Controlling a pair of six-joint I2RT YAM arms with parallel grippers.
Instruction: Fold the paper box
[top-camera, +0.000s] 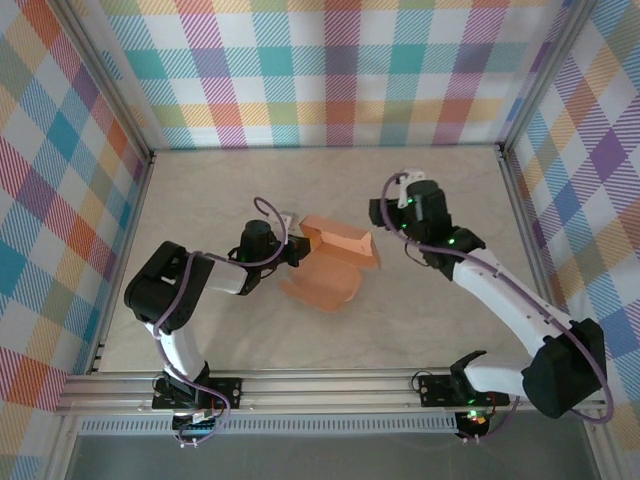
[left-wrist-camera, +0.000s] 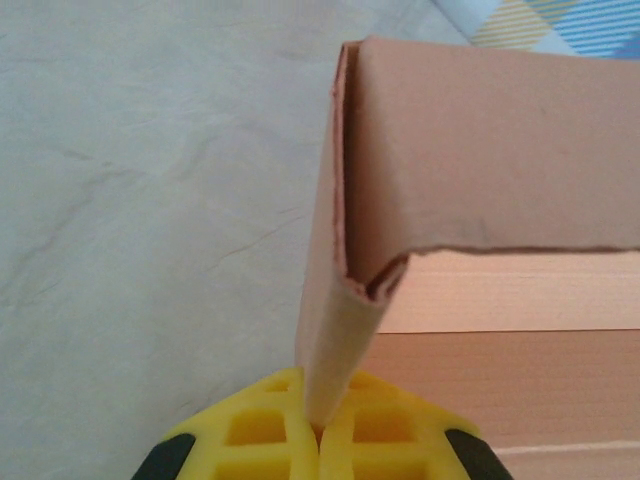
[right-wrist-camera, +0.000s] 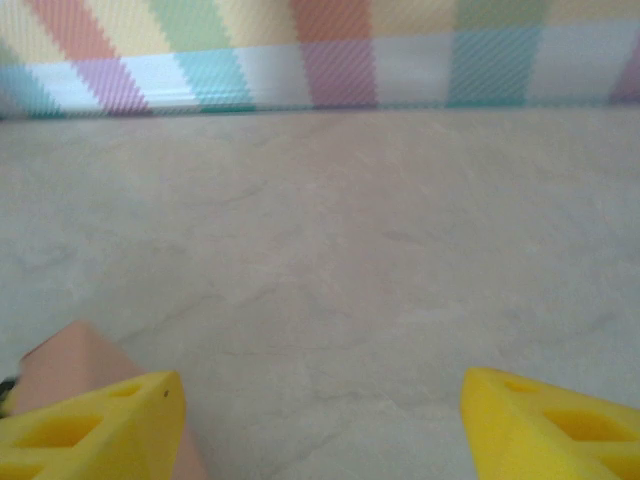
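Bright, even light with soft shadows; the right wrist view is blurred.

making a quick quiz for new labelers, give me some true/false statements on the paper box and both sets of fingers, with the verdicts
1. The left fingers are shut on an upright wall of the paper box. True.
2. The right fingers also grip the box. False: they stand open, with bare table between them.
3. The box is a flat, unfolded sheet. False: it is partly folded, with walls standing up.
4. The box sits near the middle of the table, between the two arms. True.
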